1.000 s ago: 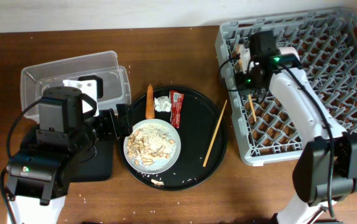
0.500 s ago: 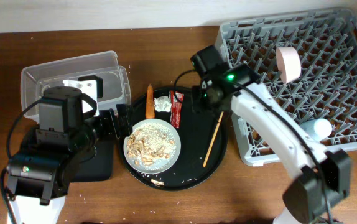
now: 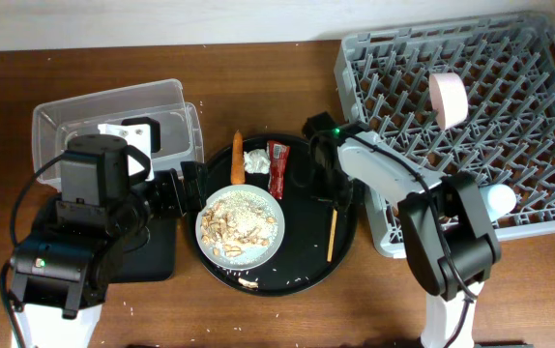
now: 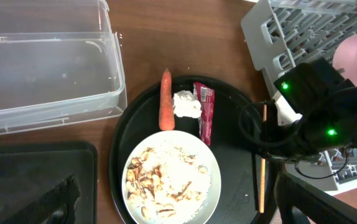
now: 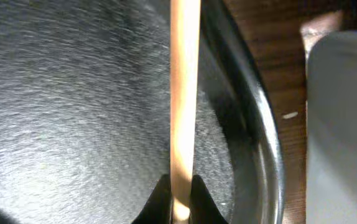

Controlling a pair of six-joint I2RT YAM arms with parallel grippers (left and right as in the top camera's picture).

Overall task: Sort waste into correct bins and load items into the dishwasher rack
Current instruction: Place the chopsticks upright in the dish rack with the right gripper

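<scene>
Overhead: right end effector (image 3: 334, 196) sits at the far end of the chopstick (image 3: 332, 237), which lies on the right side of the round black tray (image 3: 297, 266), long axis nearly up-down in frame, free end pointing to the near rim; dishwasher rack (image 3: 510, 116) is just to its right, so the carry looks short & rightward. Left end effector (image 3: 183, 186) is across the tray by the plate (image 3: 240, 224), farther off; open. Left wrist: chopstick (image 4: 259, 180) near-vertical, apart from the red wrapper (image 4: 204, 113); no print legible. Right wrist: fingertips (image 5: 158, 198) pinch the chopstick (image 5: 183, 93) from both sides, clamped on it; no writing seen
</scene>
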